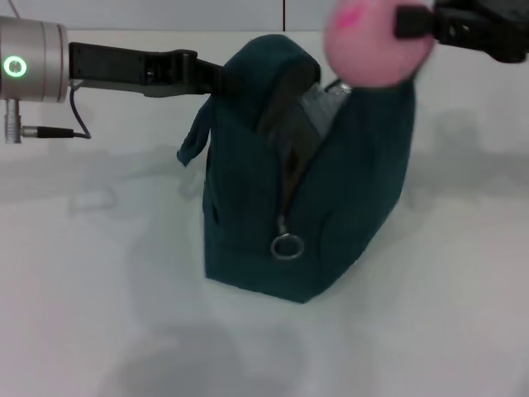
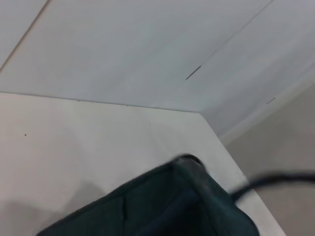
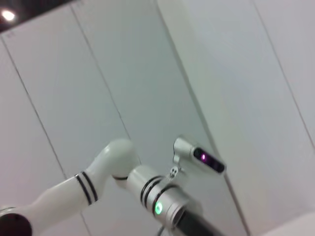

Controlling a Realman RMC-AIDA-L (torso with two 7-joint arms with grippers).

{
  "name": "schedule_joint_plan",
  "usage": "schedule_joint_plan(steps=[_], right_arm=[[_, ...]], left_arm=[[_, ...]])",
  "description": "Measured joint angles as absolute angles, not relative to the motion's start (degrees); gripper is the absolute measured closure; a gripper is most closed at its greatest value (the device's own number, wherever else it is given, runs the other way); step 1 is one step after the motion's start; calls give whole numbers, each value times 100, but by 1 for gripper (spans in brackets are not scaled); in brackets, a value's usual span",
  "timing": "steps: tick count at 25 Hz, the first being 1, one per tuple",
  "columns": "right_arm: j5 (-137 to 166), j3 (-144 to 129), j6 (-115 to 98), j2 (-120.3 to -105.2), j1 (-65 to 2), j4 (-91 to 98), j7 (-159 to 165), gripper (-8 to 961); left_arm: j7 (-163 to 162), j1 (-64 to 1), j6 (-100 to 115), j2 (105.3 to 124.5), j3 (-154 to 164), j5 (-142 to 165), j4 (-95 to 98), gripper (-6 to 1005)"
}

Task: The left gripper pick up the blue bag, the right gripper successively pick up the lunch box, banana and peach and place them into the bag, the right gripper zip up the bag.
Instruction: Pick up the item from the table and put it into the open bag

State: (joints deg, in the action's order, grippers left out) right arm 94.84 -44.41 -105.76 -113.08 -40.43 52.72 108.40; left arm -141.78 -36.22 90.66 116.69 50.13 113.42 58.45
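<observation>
1. Head view: our left pincer (image 1: 211, 76) grips the top edge of the dark teal-blue fabric bag (image 1: 331, 223), which stands open on the white surface (image 1: 99, 289). Our right pincer (image 1: 403, 23) holds the small pink round peach (image 1: 376, 43) over the opening; we judge lowering and release come next.
2. Left wrist view: only the bag (image 2: 162, 206).
3. Right wrist view: no task things. Lunch box and banana unseen, presumably inside.

Bright, even light — soft shadows, motion blur
</observation>
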Motion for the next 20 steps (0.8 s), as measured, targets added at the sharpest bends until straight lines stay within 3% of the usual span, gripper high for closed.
schedule_joint_plan(steps=[4, 20], right_arm=[[9503, -4731, -10209, -11463, -4104, 5279, 10532, 908], [9518, -6225, -8707, -11521, -4159, 4845, 9843, 891]], left_arm=[[-14189, -3621, 9065, 11678, 5021, 11341, 5845, 942], [-14168, -3676, 9044, 11716, 5018, 11336, 5840, 942]])
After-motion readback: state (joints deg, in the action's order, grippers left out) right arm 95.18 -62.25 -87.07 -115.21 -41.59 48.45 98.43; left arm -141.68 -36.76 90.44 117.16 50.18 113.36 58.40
